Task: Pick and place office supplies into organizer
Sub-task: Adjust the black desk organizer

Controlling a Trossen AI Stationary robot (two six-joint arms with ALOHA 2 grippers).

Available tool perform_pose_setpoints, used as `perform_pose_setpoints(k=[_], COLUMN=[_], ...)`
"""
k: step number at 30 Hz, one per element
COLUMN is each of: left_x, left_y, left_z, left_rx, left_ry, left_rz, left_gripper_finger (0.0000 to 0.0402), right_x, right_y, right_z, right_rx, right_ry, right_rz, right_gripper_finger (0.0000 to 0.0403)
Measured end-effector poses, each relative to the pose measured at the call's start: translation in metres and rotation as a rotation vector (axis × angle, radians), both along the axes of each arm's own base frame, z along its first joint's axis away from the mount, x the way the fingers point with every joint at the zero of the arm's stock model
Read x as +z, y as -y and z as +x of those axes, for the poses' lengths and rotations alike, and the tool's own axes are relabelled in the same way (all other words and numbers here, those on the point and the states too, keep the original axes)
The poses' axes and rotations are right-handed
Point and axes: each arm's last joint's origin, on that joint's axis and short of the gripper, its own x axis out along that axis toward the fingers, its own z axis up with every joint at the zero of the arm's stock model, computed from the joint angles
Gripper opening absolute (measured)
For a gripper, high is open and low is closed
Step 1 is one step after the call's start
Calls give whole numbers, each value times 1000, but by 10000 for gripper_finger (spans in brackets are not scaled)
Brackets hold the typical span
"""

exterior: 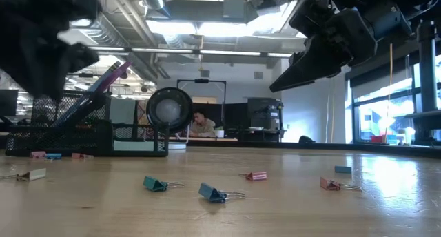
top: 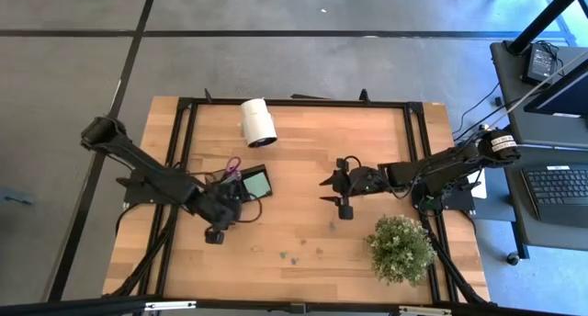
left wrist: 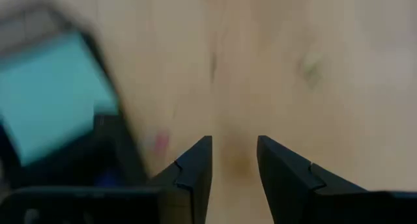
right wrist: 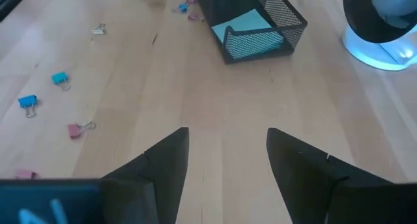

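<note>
Clips (right wrist: 60,79), my guess at the next pick, lie loose on the wood on the near-edge side of the organizer (right wrist: 257,27), and neither gripper has one: my right gripper (right wrist: 227,160) hangs with fingers spread wide and empty, facing the organizer across bare table, while my left gripper (left wrist: 234,160) sits right beside the organizer, fingers parted only narrowly around nothing. From the right fingers the clips are off to one side rather than ahead. I judge the left arm nearer the scatter near the organizer's corner.
</note>
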Motion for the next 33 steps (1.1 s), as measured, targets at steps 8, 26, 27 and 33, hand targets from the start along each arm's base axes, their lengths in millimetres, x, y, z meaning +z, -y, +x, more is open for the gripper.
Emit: perform_pose_setpoints(k=[8,26,27,33], left_x=[-7,-14,-15,-15], left_y=[0,-27,-28,-28], left_z=[12,17,17,17], left_rx=[83,284,298,367], left_ry=[-205,-363,-366,-372], left_rz=[60,-16,-26,-54], left_gripper_finger=[76,1,1,1], right_x=[0,0,0,0], right_y=[1,11,12,14], right_z=[0,2,2,2], right_rx=[25,-1,-3,-9], right_ry=[-1,-1,-1,-4], right_rz=[-45,-67,-67,-71], right_gripper_finger=[210,210,210,210])
